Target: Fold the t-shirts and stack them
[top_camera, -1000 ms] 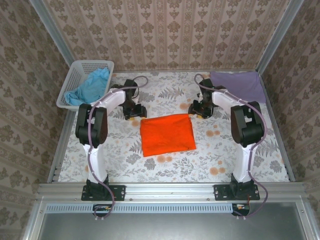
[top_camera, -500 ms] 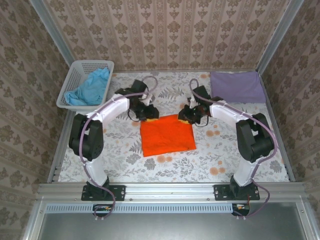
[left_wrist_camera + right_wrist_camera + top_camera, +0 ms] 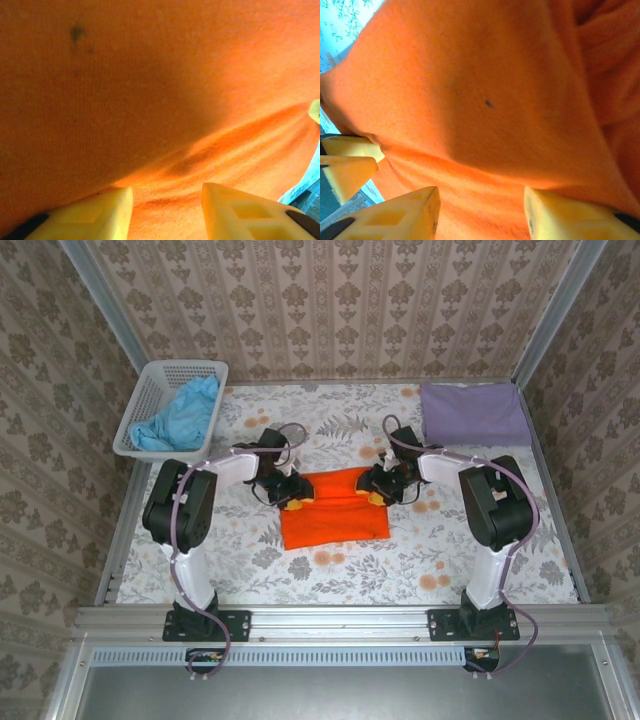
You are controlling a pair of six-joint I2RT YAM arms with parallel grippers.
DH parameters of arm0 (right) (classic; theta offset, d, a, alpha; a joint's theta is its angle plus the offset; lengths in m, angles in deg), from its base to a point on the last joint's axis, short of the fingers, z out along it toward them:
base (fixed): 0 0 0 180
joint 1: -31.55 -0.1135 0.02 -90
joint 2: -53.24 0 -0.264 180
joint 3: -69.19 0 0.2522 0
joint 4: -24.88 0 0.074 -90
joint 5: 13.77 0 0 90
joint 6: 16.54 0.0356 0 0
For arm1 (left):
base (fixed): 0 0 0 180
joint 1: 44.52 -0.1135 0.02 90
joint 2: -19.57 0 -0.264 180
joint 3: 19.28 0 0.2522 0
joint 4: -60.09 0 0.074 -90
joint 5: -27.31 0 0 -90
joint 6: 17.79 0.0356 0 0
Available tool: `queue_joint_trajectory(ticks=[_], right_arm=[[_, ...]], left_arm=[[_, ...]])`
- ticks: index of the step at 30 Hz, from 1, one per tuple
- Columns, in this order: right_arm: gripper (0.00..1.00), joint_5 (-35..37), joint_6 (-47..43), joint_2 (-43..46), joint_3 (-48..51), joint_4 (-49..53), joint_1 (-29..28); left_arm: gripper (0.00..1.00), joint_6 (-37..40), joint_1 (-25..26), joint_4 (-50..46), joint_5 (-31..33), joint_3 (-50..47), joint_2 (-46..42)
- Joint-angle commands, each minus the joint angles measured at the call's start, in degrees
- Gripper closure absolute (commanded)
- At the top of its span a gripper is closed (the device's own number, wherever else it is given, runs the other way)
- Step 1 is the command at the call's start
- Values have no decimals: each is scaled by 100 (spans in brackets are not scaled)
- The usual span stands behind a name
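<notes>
Judging this orange t-shirt (image 3: 335, 522) limp, I'd pinch its far corners; left gripper (image 3: 166, 190) and right gripper (image 3: 481, 191) gape half-open, empty.

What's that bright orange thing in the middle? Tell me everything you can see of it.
It is an orange t-shirt of soft knit fabric, folded into a rough rectangle and lying on the flowered table. Its far edge is rumpled into a raised band. The left pincer sits near its left edge and the right pincer near its right edge; whether they pinch the cloth is unclear.
</notes>
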Motion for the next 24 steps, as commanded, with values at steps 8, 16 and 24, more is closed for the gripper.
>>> queue_joint_trajectory(ticks=[8, 16, 24], right_arm=[[69, -235, 597, 1634, 1264, -797, -76], [94, -686, 1160, 1309, 1617, -1425, -1046], [94, -526, 753, 266, 1307, -732, -1417]], left_arm=[[36, 445, -52, -628, 76, 313, -988], [91, 843, 674, -759, -1597, 199, -578], [93, 1118, 1141, -972, -1025, -134, 155]])
